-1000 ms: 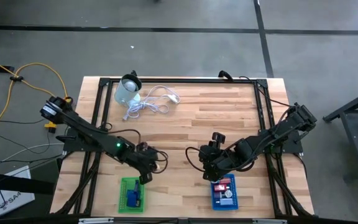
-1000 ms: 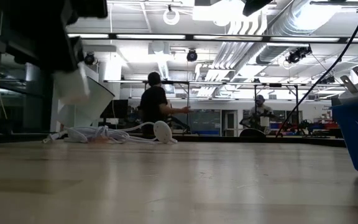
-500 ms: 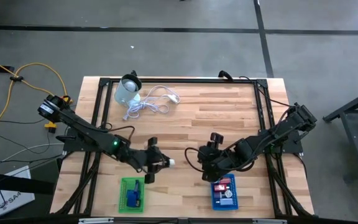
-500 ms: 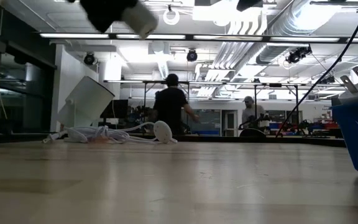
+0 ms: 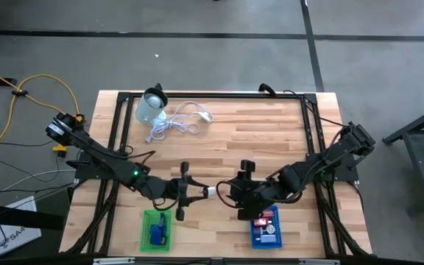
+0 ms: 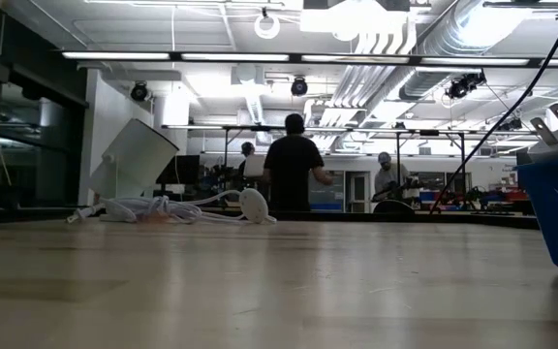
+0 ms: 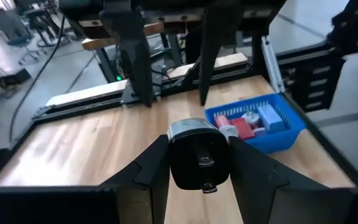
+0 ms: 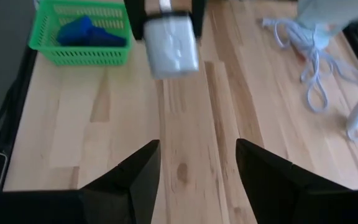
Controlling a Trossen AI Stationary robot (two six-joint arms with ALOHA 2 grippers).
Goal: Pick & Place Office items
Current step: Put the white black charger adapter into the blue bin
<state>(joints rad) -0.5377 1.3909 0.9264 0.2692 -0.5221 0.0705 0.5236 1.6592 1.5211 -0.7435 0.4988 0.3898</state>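
Between the green basket and blue basket, left pincer grips a white block; right pincer gapes empty.

Both of my arms are dark, near-black linkages built of chunky jointed segments. On the left arm I see a small green light glowing partway along, nearer the surface centre than its base, and a yellow-orange fitting at the base end off the surface's edge. Thin black cables loop loosely alongside each arm. The right arm is the same matte black, with a boxy base joint. Each end effector has two flat, angular black fingers, wedge-shaped and smooth-faced, with no markings I can read.
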